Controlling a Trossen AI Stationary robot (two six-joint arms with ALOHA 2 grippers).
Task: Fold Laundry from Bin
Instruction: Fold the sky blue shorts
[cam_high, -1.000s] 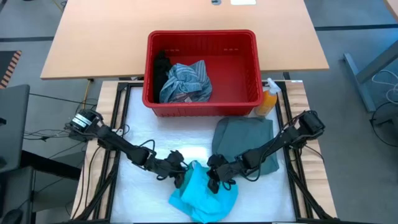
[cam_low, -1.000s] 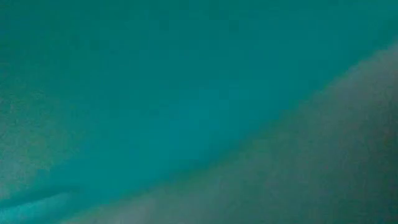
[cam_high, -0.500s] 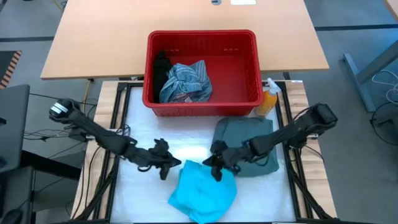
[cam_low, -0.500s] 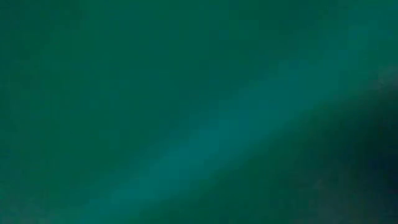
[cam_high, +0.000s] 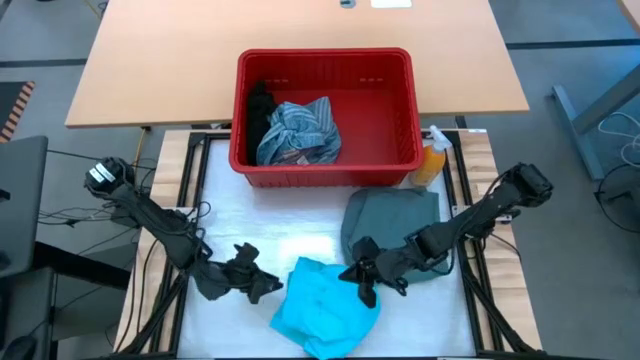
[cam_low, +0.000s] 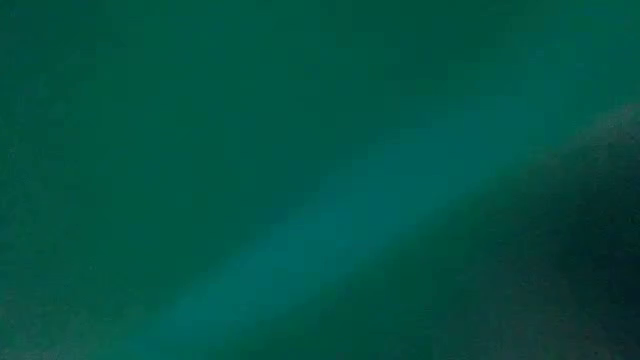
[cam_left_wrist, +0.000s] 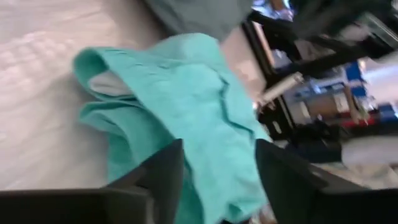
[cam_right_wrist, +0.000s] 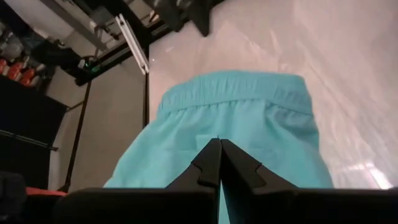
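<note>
A bright teal garment (cam_high: 325, 310) lies bunched on the white table cover near the front edge; it also shows in the left wrist view (cam_left_wrist: 186, 93) and the right wrist view (cam_right_wrist: 236, 118). My left gripper (cam_high: 262, 285) (cam_left_wrist: 219, 149) hovers open just left of it, touching nothing. My right gripper (cam_high: 362, 290) (cam_right_wrist: 219, 146) hangs shut over its far right corner, with nothing between the fingers. A folded grey-green garment (cam_high: 395, 225) lies flat behind the teal one. The red bin (cam_high: 400, 120) holds a striped cloth (cam_high: 298, 130) and a black one (cam_high: 260, 110). Teal cloth (cam_low: 320, 180) fills the low view.
An orange spray bottle (cam_high: 432, 162) stands at the bin's right near corner, beside the grey-green garment. Black frame rails (cam_high: 190, 200) run along both sides of the white cover. Bare white cover (cam_high: 260, 215) lies between the bin and the teal garment.
Both grippers have risen off the teal garment's far edge. My left gripper has let go, opened and drawn back toward the table's left and near edges. My right gripper has moved a little toward the right. The garment's raised far edge has dropped and now lies flatter.
</note>
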